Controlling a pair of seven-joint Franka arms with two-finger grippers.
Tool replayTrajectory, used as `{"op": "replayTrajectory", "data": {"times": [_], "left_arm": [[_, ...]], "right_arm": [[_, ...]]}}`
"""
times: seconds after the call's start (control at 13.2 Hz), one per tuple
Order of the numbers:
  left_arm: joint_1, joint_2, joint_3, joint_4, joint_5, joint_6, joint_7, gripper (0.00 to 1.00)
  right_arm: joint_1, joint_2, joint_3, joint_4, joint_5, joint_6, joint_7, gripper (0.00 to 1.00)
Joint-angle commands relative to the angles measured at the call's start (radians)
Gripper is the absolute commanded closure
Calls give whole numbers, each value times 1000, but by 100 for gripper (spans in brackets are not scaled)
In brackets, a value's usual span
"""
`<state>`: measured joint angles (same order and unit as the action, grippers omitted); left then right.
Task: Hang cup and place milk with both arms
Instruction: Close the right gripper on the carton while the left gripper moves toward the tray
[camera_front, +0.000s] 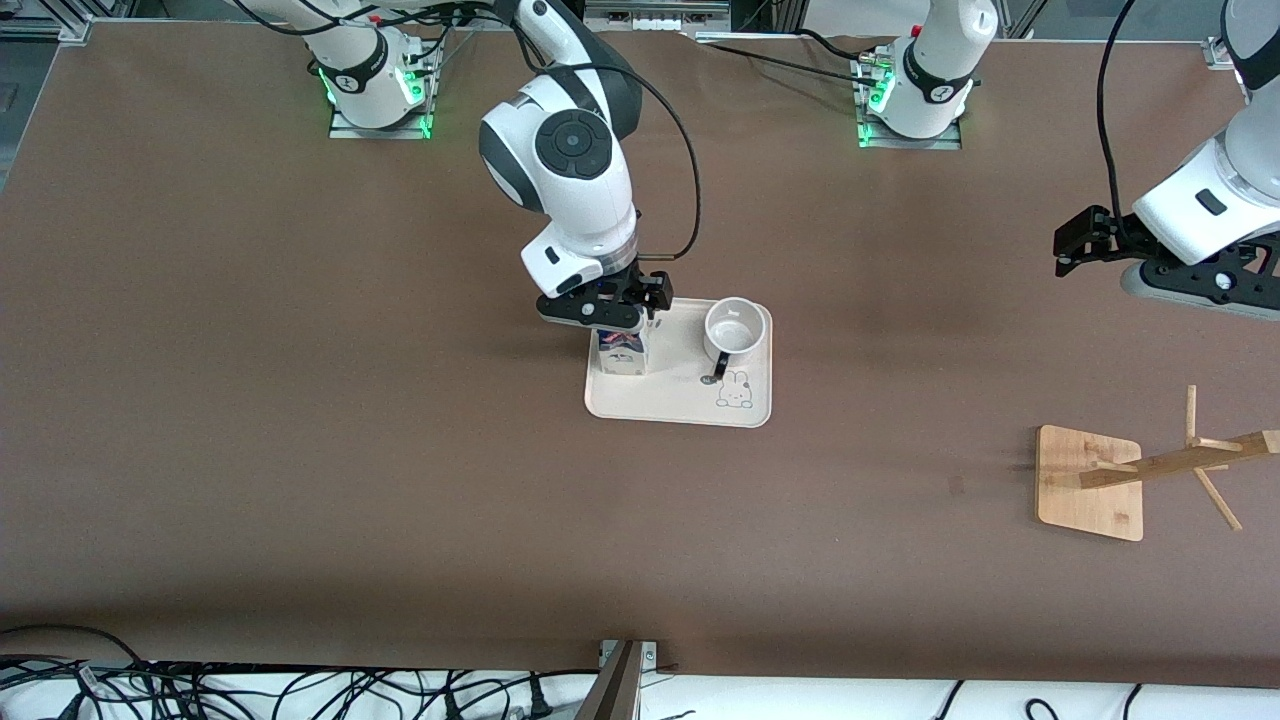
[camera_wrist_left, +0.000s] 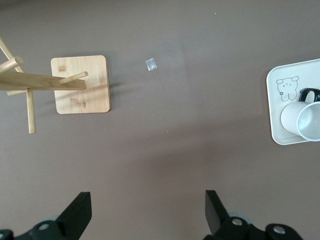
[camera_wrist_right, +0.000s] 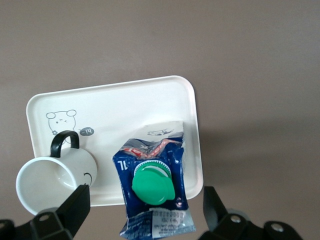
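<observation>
The milk (camera_front: 620, 352), a dark-blue and white carton with a green cap, stands on a cream tray (camera_front: 680, 412) mid-table. The white cup (camera_front: 735, 328) stands upright on the same tray, beside the milk toward the left arm's end, its black handle facing the front camera. My right gripper (camera_front: 606, 310) is open, directly over the milk. In the right wrist view the milk (camera_wrist_right: 152, 185) sits between its fingers (camera_wrist_right: 75, 206) with gaps on both sides, beside the cup (camera_wrist_right: 50, 180). My left gripper (camera_front: 1066, 250) is open and empty over bare table.
A wooden cup rack (camera_front: 1090, 482) with pegs stands on a square base at the left arm's end, nearer the front camera; the left wrist view shows the rack (camera_wrist_left: 80, 85) and the tray (camera_wrist_left: 274, 110) with the cup (camera_wrist_left: 302, 117). Cables lie along the front edge.
</observation>
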<state>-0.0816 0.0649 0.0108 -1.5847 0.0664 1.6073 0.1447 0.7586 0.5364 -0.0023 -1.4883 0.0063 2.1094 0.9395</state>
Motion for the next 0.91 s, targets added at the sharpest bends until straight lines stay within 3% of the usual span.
{"op": "replayTrajectory", "data": {"times": [0.0,0.53,0.83], "left_arm": [[-12,24,-2,55,13,-15,24,0],[-15,38,-12,77,-88,-18,10,0],[-9,64,-5,75,-89,-81,-2,0]], "right_arm": [[16,30,-13,13,-52,-2,21,0],[16,39,-13,10,-51,-3,22,2],[16,39,-13,11,-51,-3,21,25]]}}
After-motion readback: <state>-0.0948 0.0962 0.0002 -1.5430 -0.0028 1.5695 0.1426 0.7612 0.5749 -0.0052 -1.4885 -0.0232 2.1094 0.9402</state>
